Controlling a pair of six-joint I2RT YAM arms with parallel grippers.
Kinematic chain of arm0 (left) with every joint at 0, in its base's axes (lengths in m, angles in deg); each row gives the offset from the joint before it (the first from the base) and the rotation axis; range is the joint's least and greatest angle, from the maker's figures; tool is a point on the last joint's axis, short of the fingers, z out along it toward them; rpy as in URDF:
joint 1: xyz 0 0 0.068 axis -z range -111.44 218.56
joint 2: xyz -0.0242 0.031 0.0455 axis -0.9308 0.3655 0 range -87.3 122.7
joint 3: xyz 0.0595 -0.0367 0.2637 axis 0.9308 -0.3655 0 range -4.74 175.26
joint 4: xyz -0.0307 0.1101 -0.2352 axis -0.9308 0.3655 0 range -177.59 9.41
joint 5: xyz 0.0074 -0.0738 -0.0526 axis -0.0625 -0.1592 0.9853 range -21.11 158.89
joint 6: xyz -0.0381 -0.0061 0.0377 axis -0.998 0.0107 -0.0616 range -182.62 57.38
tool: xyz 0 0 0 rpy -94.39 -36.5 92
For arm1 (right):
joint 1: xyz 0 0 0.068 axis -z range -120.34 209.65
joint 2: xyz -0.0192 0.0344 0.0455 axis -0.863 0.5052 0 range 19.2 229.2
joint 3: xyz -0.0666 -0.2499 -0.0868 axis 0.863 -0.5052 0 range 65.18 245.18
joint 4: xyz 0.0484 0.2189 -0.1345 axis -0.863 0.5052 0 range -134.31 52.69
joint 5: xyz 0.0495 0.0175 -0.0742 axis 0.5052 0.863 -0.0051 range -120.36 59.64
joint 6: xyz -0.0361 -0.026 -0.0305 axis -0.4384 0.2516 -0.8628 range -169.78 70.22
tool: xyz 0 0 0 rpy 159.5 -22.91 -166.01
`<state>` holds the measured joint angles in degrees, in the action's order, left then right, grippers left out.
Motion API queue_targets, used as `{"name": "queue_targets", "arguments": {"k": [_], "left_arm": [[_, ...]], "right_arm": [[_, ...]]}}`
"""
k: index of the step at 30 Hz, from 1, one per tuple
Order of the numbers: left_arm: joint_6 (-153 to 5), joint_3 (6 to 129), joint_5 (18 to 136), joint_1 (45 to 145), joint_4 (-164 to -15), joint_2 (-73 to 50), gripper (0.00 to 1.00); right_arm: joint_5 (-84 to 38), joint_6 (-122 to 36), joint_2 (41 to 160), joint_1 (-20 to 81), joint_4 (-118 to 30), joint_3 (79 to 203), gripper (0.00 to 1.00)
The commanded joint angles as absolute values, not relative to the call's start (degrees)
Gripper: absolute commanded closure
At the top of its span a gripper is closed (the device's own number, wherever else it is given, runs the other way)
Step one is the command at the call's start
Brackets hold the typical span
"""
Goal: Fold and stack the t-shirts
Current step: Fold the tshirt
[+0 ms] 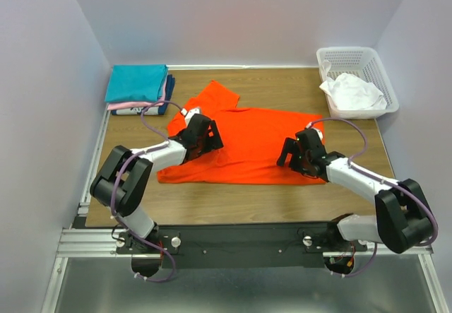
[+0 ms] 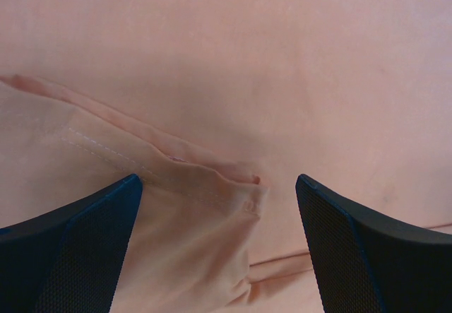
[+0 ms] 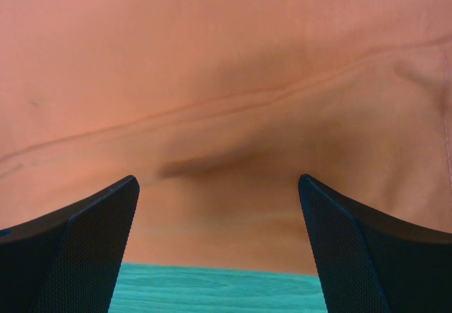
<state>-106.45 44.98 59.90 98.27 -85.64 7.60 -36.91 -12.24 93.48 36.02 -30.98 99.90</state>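
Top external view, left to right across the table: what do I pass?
stack of folded t-shirts → left gripper → right gripper → white basket. The orange t-shirt spreads beneath both grippers, so it has no single place in the order.

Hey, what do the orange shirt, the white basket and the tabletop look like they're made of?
Orange shirt: soft matte cloth, likely cotton; it creases and shows a stitched hem. White basket: probably rigid plastic, with moulded lattice walls. Tabletop: wood or wood-look laminate, brown grain, low sheen.
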Motion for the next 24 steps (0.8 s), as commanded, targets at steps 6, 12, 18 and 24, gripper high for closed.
{"name": "queue_targets", "arguments": {"k": [6,12,18,24], "left_arm": [[-113.76,32.28,59.93,98.70,-82.24,-0.27,0.02],[-116.67,27.52,58.17,98.97,-79.69,-8.54,0.02],[-113.08,34.97,51.86,98.88,-74.95,-10.57,0.02],[-106.31,49.04,49.03,94.23,-75.19,-8.29,0.02]], "right_arm": [[-36.16,-11.72,89.78,35.31,-31.65,93.57,0.00],[-34.49,-11.46,87.05,35.22,-31.56,92.34,0.00],[-35.36,-13.56,83.46,35.22,-29.02,97.69,0.00],[-47.12,-11.20,79.14,35.31,-24.18,105.69,0.00]]}}
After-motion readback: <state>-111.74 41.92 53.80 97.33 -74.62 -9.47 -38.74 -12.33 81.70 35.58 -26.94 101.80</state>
